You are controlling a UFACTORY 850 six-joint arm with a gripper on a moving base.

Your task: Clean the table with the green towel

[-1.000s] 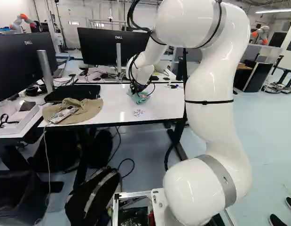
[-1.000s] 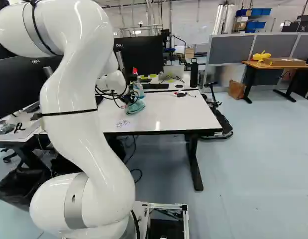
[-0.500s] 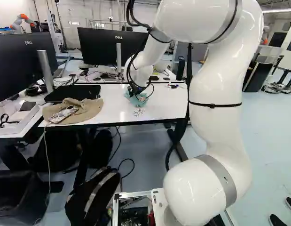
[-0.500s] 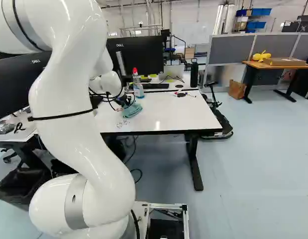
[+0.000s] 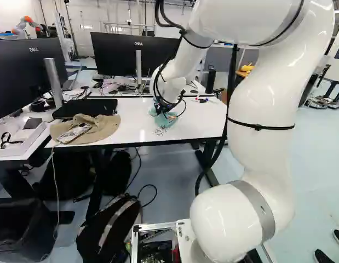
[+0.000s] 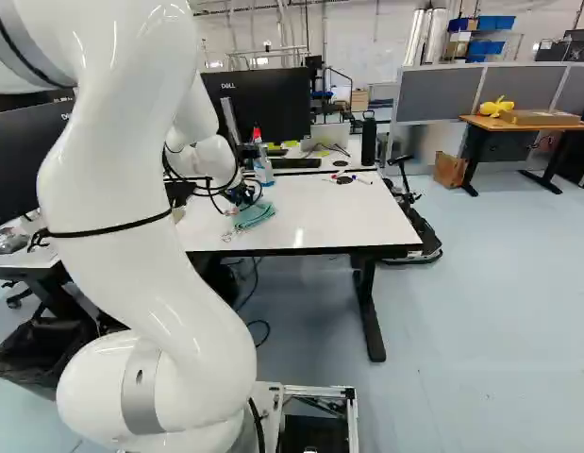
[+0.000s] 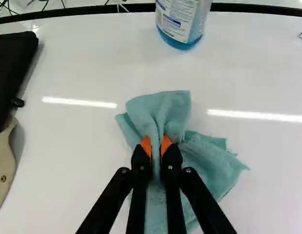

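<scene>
Left base view: green towel [image 5: 166, 119] on the tabletop [image 5: 202, 125]; scribbled marks [image 5: 160, 131] at its near edge, probably the wiping target. Tan cap [image 5: 103, 127] well left of towel.

Right base view: spray bottle [image 6: 263, 170] stands beyond towel, could obstruct far strokes.

Wrist view: end effector [image 7: 156, 146] pinches towel's bunched middle, presumably leaving loose folds for wiping.

From the base, here's the towel [image 7: 209, 163] on the table [image 6: 339, 217]: bottle [image 7: 182, 24] at its twelve o'clock, pens [image 6: 346, 177] at two, case [image 5: 84, 108] at ten, hat [image 5: 102, 127] at nine, phone [image 5: 75, 133] on top!
</scene>
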